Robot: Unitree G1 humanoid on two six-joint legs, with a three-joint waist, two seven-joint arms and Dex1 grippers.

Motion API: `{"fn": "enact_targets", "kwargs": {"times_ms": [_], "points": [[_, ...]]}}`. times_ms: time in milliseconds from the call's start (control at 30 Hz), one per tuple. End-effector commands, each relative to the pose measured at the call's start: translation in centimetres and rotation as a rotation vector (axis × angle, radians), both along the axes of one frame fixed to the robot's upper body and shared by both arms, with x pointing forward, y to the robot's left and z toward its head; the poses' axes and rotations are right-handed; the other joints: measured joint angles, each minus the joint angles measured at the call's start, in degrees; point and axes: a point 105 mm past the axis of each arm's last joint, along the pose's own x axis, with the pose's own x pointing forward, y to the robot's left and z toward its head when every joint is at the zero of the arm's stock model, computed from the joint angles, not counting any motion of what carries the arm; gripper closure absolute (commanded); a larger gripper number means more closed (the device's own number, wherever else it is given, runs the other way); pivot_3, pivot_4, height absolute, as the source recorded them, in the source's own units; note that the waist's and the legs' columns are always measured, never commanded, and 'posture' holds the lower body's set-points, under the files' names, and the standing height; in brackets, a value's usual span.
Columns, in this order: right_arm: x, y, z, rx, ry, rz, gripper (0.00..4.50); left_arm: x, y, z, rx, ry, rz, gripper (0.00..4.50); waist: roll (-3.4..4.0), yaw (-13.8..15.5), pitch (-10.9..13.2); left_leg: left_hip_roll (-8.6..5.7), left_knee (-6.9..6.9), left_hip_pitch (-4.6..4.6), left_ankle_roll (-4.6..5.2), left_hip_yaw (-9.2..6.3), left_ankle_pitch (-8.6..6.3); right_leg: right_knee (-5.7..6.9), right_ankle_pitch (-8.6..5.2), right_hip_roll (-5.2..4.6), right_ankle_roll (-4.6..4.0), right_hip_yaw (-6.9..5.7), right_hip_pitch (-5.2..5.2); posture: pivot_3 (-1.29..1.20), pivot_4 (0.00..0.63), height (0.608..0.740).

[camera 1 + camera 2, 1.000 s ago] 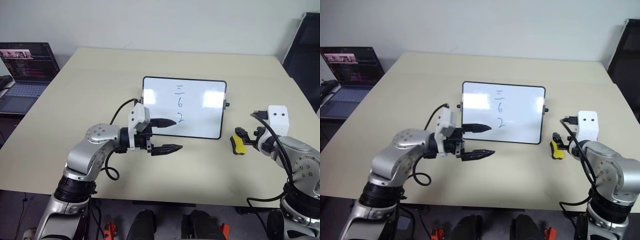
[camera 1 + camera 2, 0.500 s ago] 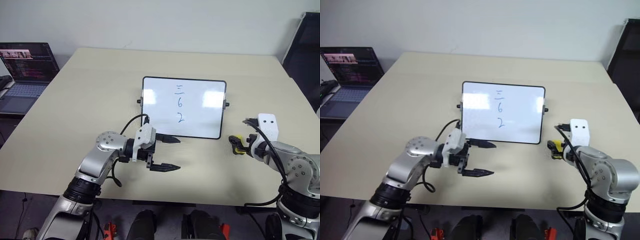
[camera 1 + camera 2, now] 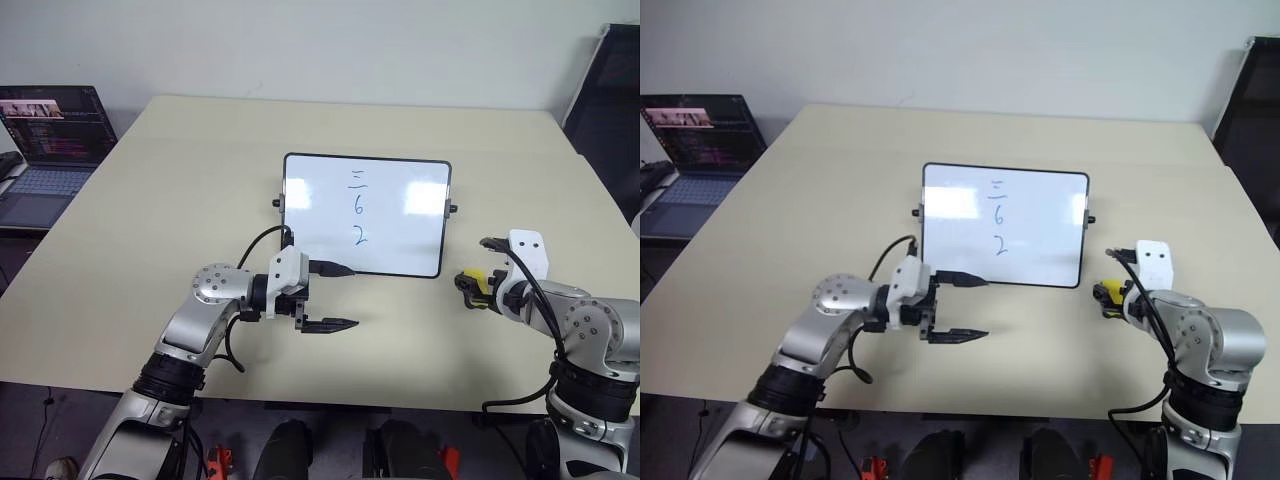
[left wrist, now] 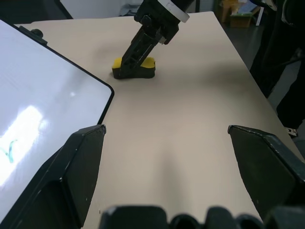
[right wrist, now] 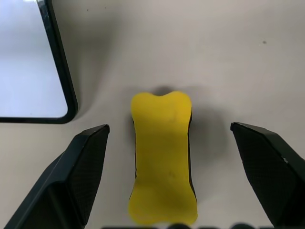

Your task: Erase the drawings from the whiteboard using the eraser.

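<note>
Right now I am at the pick-up step: my right gripper [image 3: 478,290] is poised over the eraser [image 5: 163,157], jaws spread wide and nothing yet held, with the yellow block lying lengthwise in the gap between my two fingers [image 5: 81,167] and touching neither, as far as my wrist view lets me judge. The eraser rests flat on the table [image 3: 200,180], just beside the near right corner of the whiteboard [image 3: 366,214] but apart from its black frame. My left gripper [image 3: 330,297] hangs splayed and empty near the board's near edge, its far finger over the frame and its near finger over bare tabletop; I judge it is placed to steady the board once I begin wiping. The next move, as I read it, calls for lowering the right hand a little further so the fingers straddle the eraser's narrow waist, then closing squarely on its long sides; a skewed pinch could tip or flick so small a block toward the board. After that I must lift it and carry it to the drawings [image 3: 359,207], none of which is wiped yet. The writing I can read is in thin blue marker down the middle of the board: a few short dashes at the top, then a "6", then a "2". I see no brand or label on the eraser or the board, and the text on the laptop [image 3: 50,140] screen at the far left is too small to read.
</note>
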Motion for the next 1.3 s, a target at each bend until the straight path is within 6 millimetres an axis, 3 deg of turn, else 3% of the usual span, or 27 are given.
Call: {"fn": "enact_targets", "kwargs": {"times_ms": [33,400,500,733,800,1133,1300], "points": [[0.3,0.0,0.5,0.003,-0.016,-0.007,0.03,0.0,-0.3,1.6,-0.041,-0.047,0.005,0.00,0.00,-0.01,0.00,0.00,0.00,0.00,0.00,0.00,0.00,0.00,0.00,0.00,0.00,0.00,0.00,0.00,0.150,0.740],[0.5,0.2,0.3,0.017,-0.006,-0.012,0.03,0.0,-0.4,1.9,-0.059,-0.056,0.036,0.00,0.00,-0.01,0.00,0.00,0.00,0.01,0.00,0.01,0.00,0.02,0.00,0.00,0.00,0.00,0.00,0.00,0.150,0.740],[0.6,0.2,0.4,0.016,-0.008,-0.013,0.52,0.2,-0.3,2.1,-0.060,-0.063,0.047,0.00,0.00,-0.01,0.00,0.00,0.00,0.01,0.00,0.00,0.00,0.02,0.00,0.00,0.00,0.00,0.00,0.00,0.150,0.740],[0.7,0.1,0.4,0.024,-0.012,-0.020,3.02,0.3,-0.4,2.2,-0.063,-0.070,0.047,0.00,0.00,-0.01,0.00,0.00,0.01,0.01,0.00,0.00,0.00,0.02,0.00,0.00,0.00,-0.01,0.00,0.00,0.150,0.740],[0.7,0.2,0.4,0.027,-0.014,-0.021,3.48,0.5,-0.3,2.4,-0.064,-0.077,0.048,0.00,0.00,-0.01,0.00,0.00,0.01,0.01,0.00,0.00,0.00,0.02,0.00,0.00,0.00,0.00,0.00,0.00,0.150,0.740],[0.9,0.1,0.8,0.002,-0.025,-0.028,3.53,0.7,-0.4,2.6,-0.068,-0.083,0.056,0.00,0.01,-0.04,-0.01,0.00,0.03,0.01,0.00,0.00,0.00,0.05,0.00,0.00,0.00,0.00,0.00,0.00,0.150,0.740],[2.3,1.0,4.2,-0.111,-0.225,0.079,3.53,2.7,0.0,3.6,-0.107,-0.121,0.253,0.00,0.02,-0.03,0.00,-0.02,0.04,0.01,0.00,0.00,0.00,0.05,0.01,-0.01,0.00,0.00,-0.01,0.00,0.150,0.740]]}}
